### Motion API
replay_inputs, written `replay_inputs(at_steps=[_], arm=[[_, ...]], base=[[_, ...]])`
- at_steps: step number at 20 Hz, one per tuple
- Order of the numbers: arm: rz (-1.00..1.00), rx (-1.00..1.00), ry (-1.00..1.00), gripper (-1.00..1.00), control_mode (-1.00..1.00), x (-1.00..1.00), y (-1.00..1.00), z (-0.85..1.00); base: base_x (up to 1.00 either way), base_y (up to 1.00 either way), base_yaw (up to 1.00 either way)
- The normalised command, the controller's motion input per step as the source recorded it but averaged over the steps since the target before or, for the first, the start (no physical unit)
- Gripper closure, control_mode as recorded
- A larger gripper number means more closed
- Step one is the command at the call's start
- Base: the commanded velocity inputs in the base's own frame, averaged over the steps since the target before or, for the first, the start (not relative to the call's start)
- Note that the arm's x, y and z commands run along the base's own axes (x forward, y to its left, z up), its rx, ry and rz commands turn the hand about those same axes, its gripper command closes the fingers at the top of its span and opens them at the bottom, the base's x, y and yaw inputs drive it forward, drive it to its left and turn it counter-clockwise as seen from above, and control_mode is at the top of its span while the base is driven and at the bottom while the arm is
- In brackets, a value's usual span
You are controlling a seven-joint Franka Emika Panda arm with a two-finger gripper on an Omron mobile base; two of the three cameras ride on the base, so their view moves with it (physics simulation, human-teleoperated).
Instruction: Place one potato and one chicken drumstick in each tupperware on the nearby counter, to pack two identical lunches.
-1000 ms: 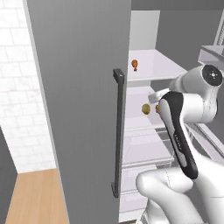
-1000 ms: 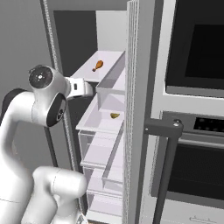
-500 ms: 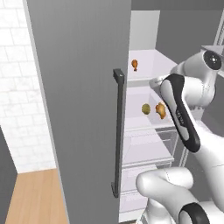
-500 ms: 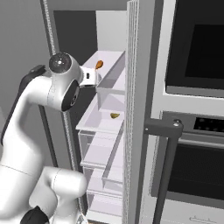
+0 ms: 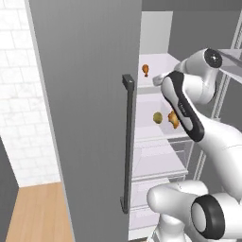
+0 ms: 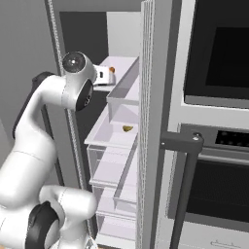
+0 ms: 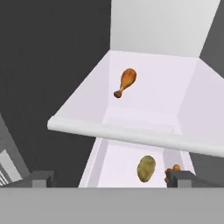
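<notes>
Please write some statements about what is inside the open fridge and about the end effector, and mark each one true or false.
1. A chicken drumstick lies on the upper fridge shelf. True.
2. A potato lies on the shelf below that one. True.
3. The end effector is shut on the potato. False: its jaws stand open and hold nothing.
4. The fridge door is closed. False: it stands open, and the shelves are in view past its edge.
5. The upper shelf carries two drumsticks. False: one drumstick lies there; a second orange-brown piece, probably another drumstick, lies beside the potato on the lower shelf.
</notes>
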Motion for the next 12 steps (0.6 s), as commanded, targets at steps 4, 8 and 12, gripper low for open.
replay_inputs(at_steps=[4,8,12], arm=[[0.00,0.00,0.00,-1.00,-1.00,0.63,0.00,0.00],[0.00,0.00,0.00,-1.00,-1.00,0.64,-0.02,0.00],[0.00,0.00,0.00,-1.00,-1.00,0.62,0.00,0.00]], base=[[0.00,0.00,0.00],[0.00,0.00,0.00],[0.00,0.00,0.00]])
